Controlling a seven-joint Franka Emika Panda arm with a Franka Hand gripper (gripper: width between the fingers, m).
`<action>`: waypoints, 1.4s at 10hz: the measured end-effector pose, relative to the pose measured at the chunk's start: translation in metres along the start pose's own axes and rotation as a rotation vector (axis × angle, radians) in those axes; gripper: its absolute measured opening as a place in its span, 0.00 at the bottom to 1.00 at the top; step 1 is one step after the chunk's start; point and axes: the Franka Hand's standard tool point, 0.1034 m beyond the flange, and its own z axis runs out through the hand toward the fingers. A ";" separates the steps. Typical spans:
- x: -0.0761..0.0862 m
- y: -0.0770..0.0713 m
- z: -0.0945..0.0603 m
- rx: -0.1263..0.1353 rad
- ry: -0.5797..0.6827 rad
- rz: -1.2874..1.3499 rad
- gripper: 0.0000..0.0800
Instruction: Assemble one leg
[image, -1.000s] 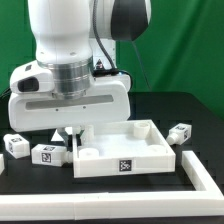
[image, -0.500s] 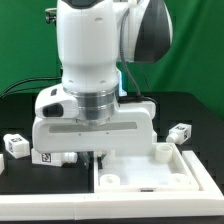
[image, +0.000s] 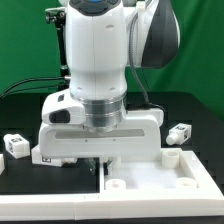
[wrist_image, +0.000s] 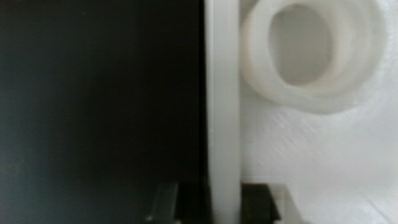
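Note:
My gripper is shut on the rim wall of the large white panel, which lies low at the exterior view's right. In the wrist view my two dark fingertips sit on either side of the thin white rim, with the gripper clamped on it. A round corner socket lies just inside the rim. One leg, a stubby white tagged peg, lies at the exterior view's left. Another leg lies at the right. A third is partly hidden behind my hand.
The black table lies beside the panel. Three corner sockets show on the panel, two near the front and one further back. A green backdrop stands behind the arm.
My arm has moved toward the camera and to the exterior view's right, dragging the panel with it by its rim. The loose legs have stayed in place.

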 end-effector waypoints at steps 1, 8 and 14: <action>0.000 0.000 0.000 0.000 -0.001 0.001 0.16; -0.015 -0.011 -0.024 0.019 -0.069 0.021 0.81; -0.049 -0.035 -0.038 0.030 -0.160 0.011 0.81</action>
